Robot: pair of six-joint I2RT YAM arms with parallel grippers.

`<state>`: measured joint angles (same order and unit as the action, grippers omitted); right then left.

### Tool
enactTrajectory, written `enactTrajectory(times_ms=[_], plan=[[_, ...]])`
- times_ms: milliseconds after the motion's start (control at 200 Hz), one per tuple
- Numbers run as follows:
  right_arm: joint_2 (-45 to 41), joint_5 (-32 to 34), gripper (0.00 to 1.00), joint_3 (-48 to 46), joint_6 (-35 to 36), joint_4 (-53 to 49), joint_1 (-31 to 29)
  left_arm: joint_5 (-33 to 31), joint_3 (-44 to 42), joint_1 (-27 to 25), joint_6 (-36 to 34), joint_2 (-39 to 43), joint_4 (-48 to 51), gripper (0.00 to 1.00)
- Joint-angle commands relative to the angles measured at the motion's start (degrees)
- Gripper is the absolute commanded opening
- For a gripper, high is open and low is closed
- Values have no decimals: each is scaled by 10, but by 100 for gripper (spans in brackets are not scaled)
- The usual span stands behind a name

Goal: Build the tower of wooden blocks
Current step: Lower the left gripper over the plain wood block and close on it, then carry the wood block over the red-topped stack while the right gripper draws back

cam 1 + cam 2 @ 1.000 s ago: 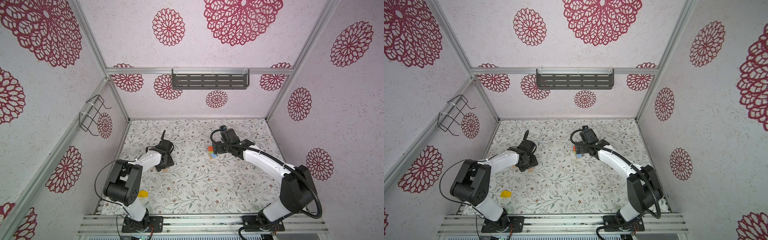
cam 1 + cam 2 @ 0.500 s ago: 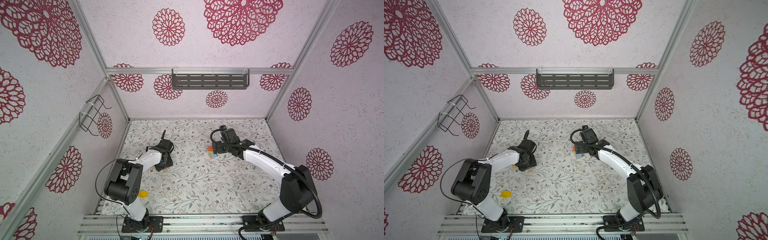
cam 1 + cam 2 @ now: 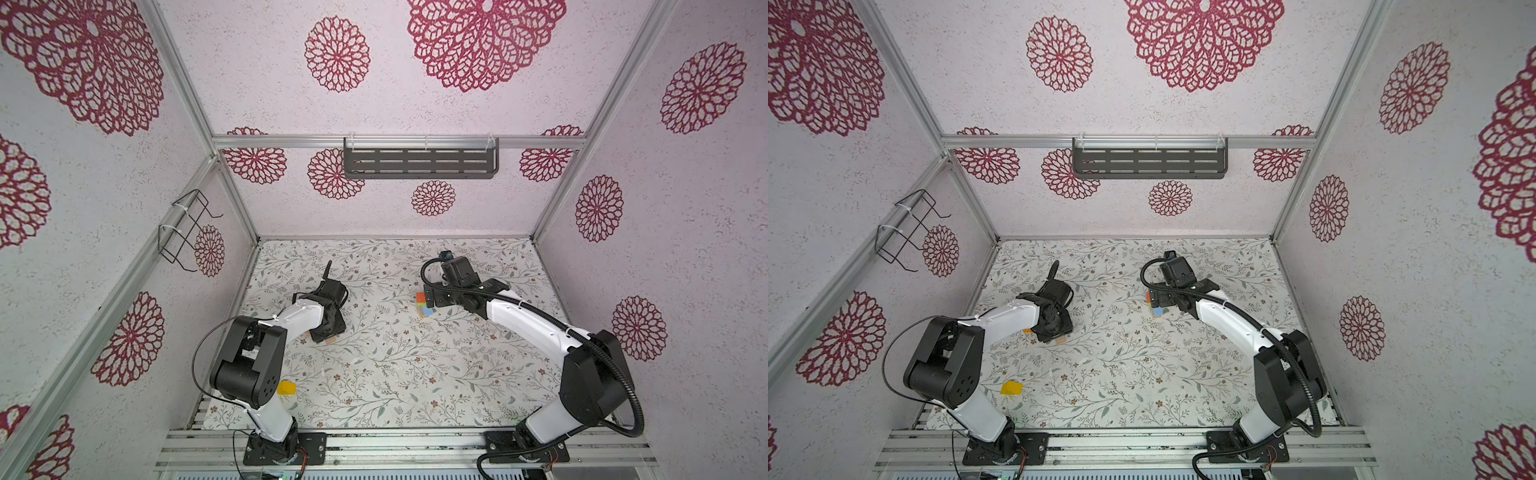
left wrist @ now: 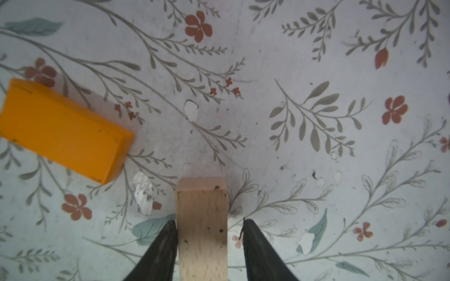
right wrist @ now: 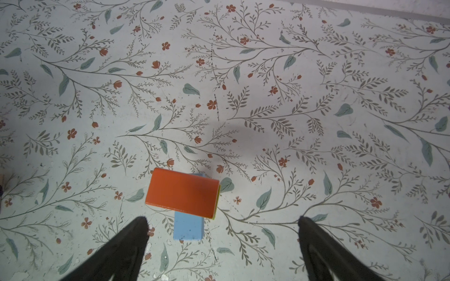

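The wood block tower (image 3: 424,304) (image 3: 1154,303) stands mid-table: a red-orange block (image 5: 182,192) over a lime-green layer, crosswise on a light blue block (image 5: 188,227). My right gripper (image 5: 222,220) (image 3: 432,299) hangs above and beside it, open wide and empty. My left gripper (image 4: 208,221) (image 3: 328,332) is low over the table with a plain wood block (image 4: 202,219) (image 3: 1060,340) between its fingers. One finger touches the block and a small gap shows at the other. An orange block (image 4: 60,131) (image 3: 1027,331) lies flat close by.
A yellow block (image 3: 286,387) (image 3: 1011,387) lies near the left arm's base. A wire basket (image 3: 187,228) hangs on the left wall and a dark shelf (image 3: 419,162) on the back wall. Walls enclose the floral table on three sides.
Neither arm has visibly moved in the top views. The left gripper's fingers have drawn closer together around the plain block.
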<state>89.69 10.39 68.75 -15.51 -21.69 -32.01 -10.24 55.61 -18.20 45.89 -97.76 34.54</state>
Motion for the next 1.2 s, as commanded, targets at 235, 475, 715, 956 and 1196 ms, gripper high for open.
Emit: enactTrajectory(times_ms=[235, 475, 715, 956, 1196], plan=[[-14, 2, 99, -5, 1, 7, 4, -11, -7, -1, 5, -11, -9, 41], [-18, 4, 99, -9, -4, 10, 4, -10, -11, -1, 8, -5, -11, 34], [-26, -2, 99, -15, -14, 17, 9, -2, -1, -3, -1, 27, 13, 33], [-75, -51, 99, -77, -46, 60, 60, -4, 55, -22, -21, 53, 78, 34], [-137, -98, 99, -157, -88, 118, 127, -17, 159, -62, -29, 38, 148, 34]])
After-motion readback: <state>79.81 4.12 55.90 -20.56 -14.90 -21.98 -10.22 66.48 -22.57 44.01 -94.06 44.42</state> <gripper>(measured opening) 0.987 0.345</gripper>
